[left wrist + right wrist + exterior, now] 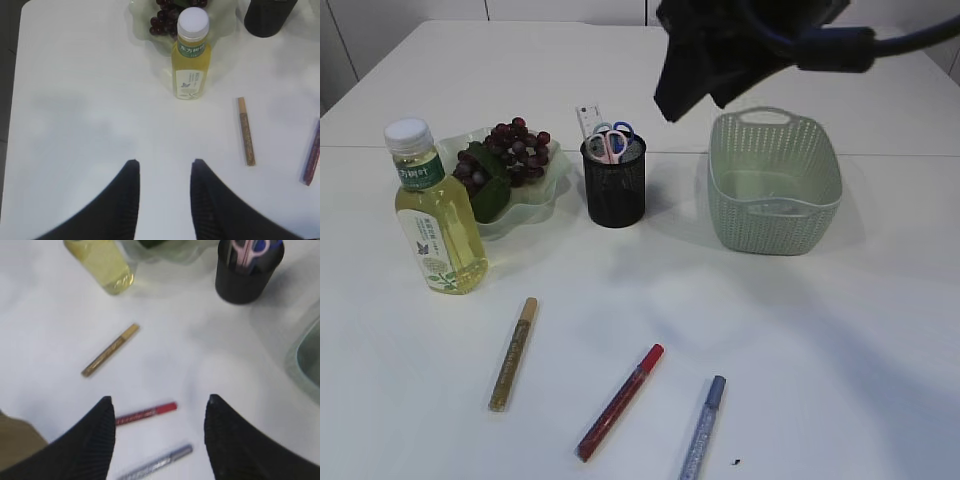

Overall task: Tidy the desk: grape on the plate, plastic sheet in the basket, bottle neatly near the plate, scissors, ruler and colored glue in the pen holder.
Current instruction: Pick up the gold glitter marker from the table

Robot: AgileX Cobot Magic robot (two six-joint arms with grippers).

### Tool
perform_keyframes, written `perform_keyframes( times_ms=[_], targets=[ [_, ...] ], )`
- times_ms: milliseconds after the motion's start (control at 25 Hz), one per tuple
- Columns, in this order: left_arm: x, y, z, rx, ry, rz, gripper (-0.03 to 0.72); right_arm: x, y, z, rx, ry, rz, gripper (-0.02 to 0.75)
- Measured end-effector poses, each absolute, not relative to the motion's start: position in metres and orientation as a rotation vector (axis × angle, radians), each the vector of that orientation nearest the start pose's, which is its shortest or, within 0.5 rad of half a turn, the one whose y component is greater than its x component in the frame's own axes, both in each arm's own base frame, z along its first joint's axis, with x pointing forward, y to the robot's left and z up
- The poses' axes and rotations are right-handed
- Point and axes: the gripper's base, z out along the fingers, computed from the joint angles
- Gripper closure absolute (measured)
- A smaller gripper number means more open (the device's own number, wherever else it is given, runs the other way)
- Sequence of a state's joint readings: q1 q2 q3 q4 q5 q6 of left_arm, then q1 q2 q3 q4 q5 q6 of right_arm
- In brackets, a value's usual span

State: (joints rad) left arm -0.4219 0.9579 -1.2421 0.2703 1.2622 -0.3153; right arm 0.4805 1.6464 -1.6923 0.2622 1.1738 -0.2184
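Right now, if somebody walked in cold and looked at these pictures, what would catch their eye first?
Probably the yellow drink bottle standing upright at the left, right against the pale plate piled with dark grapes. Next, three glue pens lying loose on the white table's near side: gold, red and silver-blue. Behind them the black mesh pen holder shows pink and blue scissor handles, with a green basket to its right.

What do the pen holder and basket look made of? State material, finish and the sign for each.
Pen holder: looks like black metal mesh, matte; fine see-through grid on its wall, though plastic is possible.
Basket: looks like pale green moulded plastic, slightly glossy; regular perforated walls, smooth rim and cut-out handle.
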Motion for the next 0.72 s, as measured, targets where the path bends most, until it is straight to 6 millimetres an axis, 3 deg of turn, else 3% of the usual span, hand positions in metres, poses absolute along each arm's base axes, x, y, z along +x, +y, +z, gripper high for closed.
perform_keyframes(
  times_ms=[480, 720],
  targets=[
    [0.146, -0.045, 0.419, 0.144, 2.415, -0.033, 0.435, 0.297, 0.171, 0.38, -0.6, 2.636, 0.386, 0.289],
    [0.147, -0.047, 0.418, 0.163, 2.424, -0.054, 0.435, 0.293, 0.15, 0.383, -0.441, 2.653, 0.246, 0.289]
  ],
)
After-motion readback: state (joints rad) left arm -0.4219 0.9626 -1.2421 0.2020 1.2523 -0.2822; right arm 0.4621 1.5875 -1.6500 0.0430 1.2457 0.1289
